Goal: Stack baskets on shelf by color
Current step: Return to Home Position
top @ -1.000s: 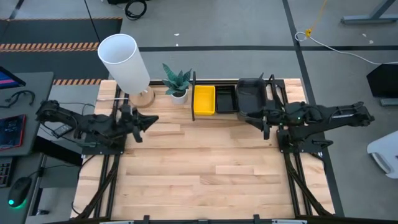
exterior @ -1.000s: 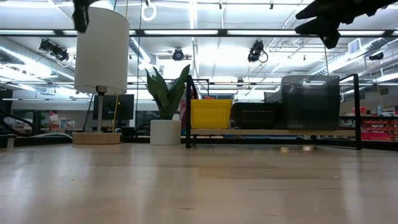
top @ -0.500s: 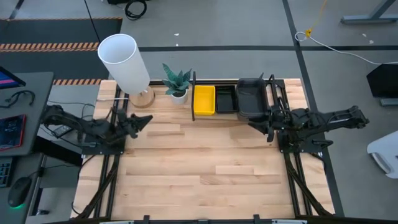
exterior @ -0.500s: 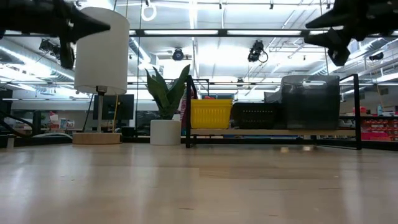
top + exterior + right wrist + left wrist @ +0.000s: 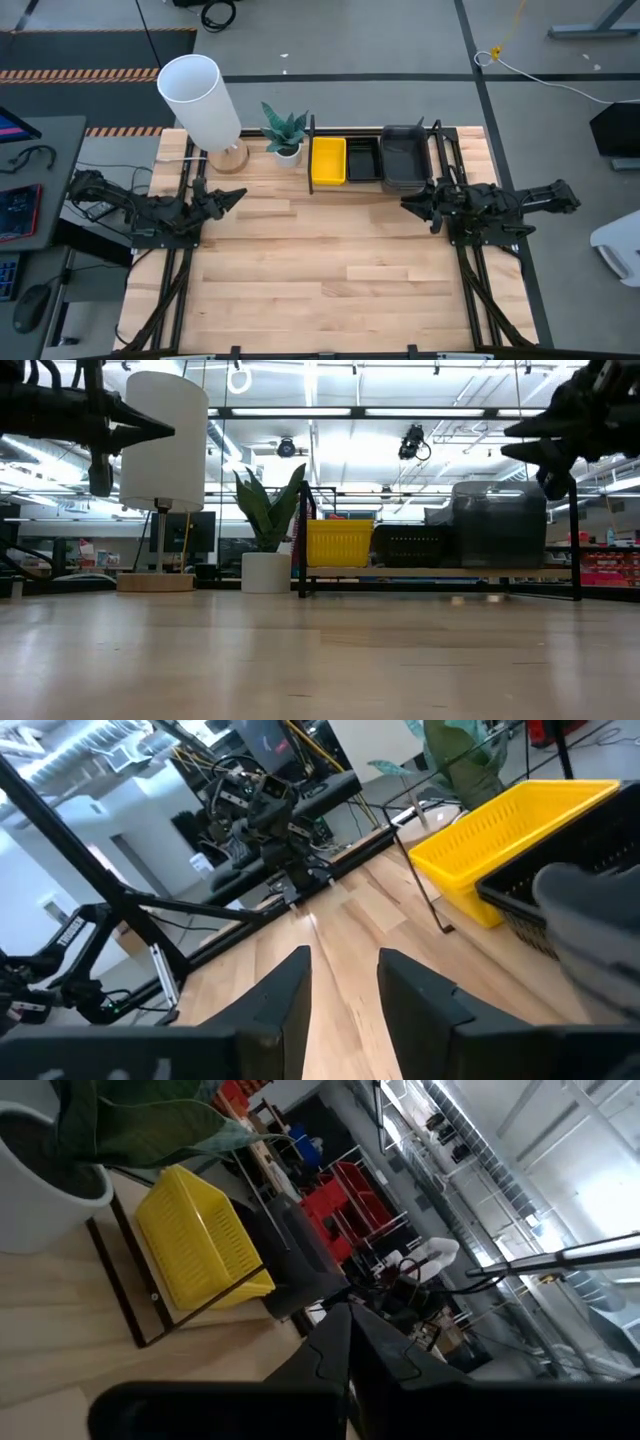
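Note:
Three stacks of baskets stand side by side on the shelf (image 5: 440,572) at the table's far edge: yellow (image 5: 328,161), black (image 5: 363,160) and smoky grey (image 5: 404,158). They rest on it by their bottoms. My left gripper (image 5: 238,194) hovers shut and level over the table's left side, pointing toward the right, with nothing in it. My right gripper (image 5: 408,203) hovers level over the right side, just near of the grey baskets, pointing left. Its fingers (image 5: 285,995) stand open around nothing.
A white cylinder lamp (image 5: 200,100) on a wooden foot and a potted plant (image 5: 285,133) stand at the far left, beside the shelf's black end rod (image 5: 311,150). The wooden tabletop (image 5: 320,270) stretches bare toward the near edge between the two arms.
Both arms have sunk and drawn back. My left gripper has come down toward the table's left edge and has rolled. My right gripper has come down and gone toward the right and near edges, away from the grey baskets. The baskets have kept still.

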`<move>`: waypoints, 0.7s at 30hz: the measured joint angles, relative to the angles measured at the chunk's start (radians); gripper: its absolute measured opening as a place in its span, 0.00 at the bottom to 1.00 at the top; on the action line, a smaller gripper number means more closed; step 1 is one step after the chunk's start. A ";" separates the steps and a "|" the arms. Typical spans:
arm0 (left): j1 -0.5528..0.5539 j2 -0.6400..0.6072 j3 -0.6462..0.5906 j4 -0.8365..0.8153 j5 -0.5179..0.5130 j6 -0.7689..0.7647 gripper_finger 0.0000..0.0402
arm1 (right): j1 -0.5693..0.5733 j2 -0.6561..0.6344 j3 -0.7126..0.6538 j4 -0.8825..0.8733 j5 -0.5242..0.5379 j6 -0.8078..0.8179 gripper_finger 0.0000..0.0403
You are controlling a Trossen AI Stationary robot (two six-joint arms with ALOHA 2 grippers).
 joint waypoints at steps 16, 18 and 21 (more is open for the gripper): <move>-0.001 0.002 0.000 -0.161 0.118 0.573 0.05 | 0.000 -0.020 -0.105 0.118 -0.007 -0.043 0.28; -0.001 0.002 0.000 -0.219 0.120 0.787 0.06 | 0.000 -0.020 -0.105 0.118 -0.010 -0.196 0.28; -0.001 0.002 0.000 -0.281 0.121 1.015 0.07 | 0.000 -0.020 -0.105 0.118 -0.009 -0.354 0.28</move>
